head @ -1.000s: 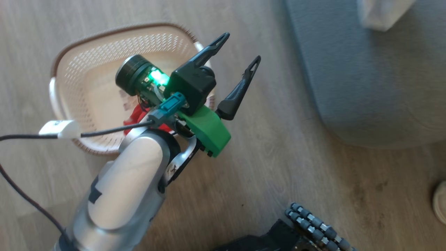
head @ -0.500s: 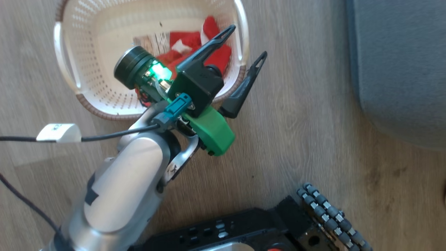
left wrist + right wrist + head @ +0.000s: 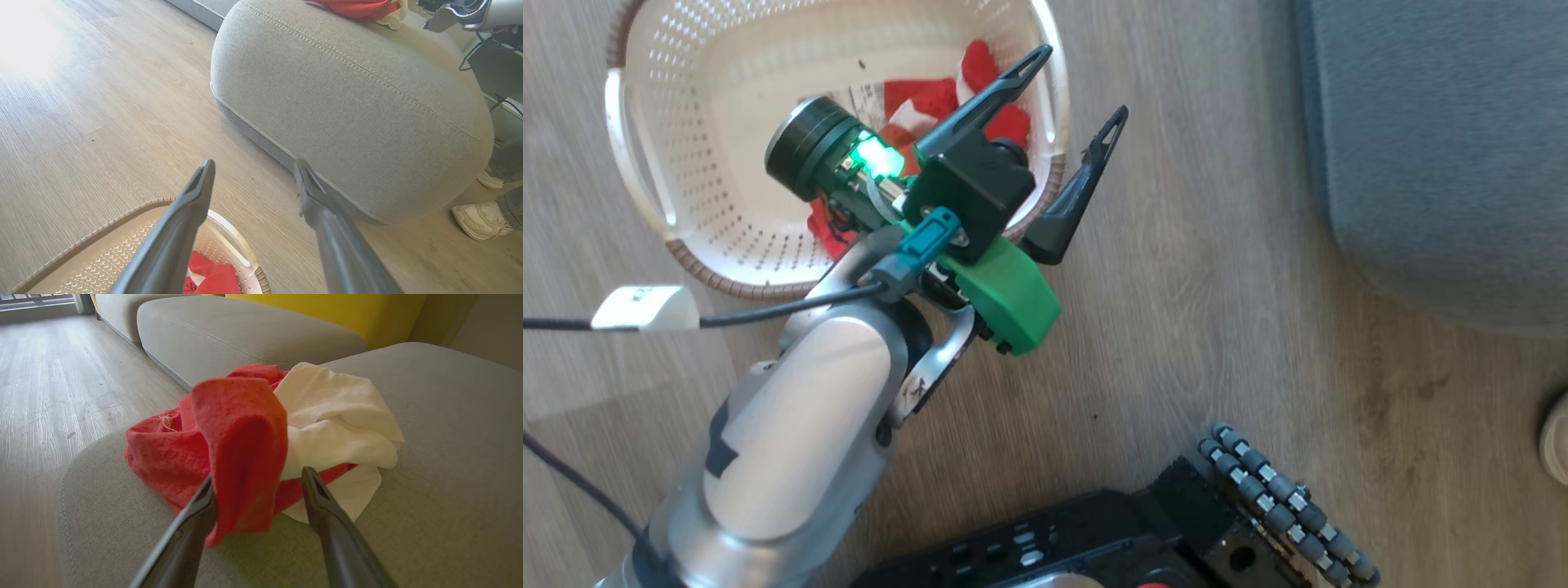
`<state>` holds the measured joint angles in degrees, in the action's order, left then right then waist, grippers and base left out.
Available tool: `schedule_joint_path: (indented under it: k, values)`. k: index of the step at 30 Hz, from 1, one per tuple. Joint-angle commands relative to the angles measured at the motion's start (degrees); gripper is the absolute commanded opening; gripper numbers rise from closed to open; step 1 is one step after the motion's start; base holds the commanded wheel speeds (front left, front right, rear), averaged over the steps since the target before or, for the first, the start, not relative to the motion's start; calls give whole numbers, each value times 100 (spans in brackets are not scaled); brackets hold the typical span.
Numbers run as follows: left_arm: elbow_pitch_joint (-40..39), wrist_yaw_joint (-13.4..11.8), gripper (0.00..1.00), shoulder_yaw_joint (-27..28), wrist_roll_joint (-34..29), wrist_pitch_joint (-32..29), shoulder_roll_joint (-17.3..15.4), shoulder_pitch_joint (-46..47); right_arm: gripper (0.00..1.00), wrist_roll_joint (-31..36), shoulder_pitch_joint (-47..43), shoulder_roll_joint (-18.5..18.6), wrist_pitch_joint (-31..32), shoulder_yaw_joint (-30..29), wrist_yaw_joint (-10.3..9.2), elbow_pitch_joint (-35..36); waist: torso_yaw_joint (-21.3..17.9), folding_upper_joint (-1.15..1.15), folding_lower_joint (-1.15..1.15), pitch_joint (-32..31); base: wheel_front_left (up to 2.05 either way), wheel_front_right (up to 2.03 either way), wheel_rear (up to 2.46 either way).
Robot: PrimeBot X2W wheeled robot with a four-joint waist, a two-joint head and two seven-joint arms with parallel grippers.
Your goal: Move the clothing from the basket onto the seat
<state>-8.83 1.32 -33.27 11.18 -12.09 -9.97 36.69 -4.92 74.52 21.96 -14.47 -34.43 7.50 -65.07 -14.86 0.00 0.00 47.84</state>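
Now the clothing (image 3: 327,416) lies bunched on the seat (image 3: 449,457) near its floor-side edge. One red fold hangs between the spread fingers of the right gripper (image 3: 257,475). More red cloth (image 3: 931,98) sits in the basket (image 3: 637,163), at the corner nearest the seat. The left gripper (image 3: 1081,83) hovers wide apart above that rim.

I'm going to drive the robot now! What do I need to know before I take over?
Grippers: the left gripper is open and empty, over the basket at the rim nearest the seat. The right gripper is open over the seat; a red piece hangs between its fingers, touching one, and looks let go.
Things: a red and white pile lies on the seat. More red clothes lie in the basket.
Done: part of the clothing is on the seat.
Left: lift the red clothes out of the basket and put them on the seat.
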Motion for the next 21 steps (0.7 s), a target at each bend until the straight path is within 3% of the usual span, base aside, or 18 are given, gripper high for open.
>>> schedule_joint_path:
  k: [1,5,11,21]
  values:
    - [-133,-18,100,144,45,93,-47,-78,100,81,-153,44,-49,104,-1,224,-89,0,0,-241,0,0,0]
    - [165,-71,100,256,247,403,43,-207,100,136,-672,-153,-50,591,-1,561,-81,0,0,-765,0,0,0]
    - [651,-196,100,542,594,873,69,-602,100,-279,-1918,-588,-51,1593,-1,1706,-16,0,0,-1658,0,0,0]
    - [1262,-366,100,1002,1009,1456,-39,-1258,100,-905,-3804,-585,-8,2734,-1,3753,613,0,0,-2731,0,0,0]
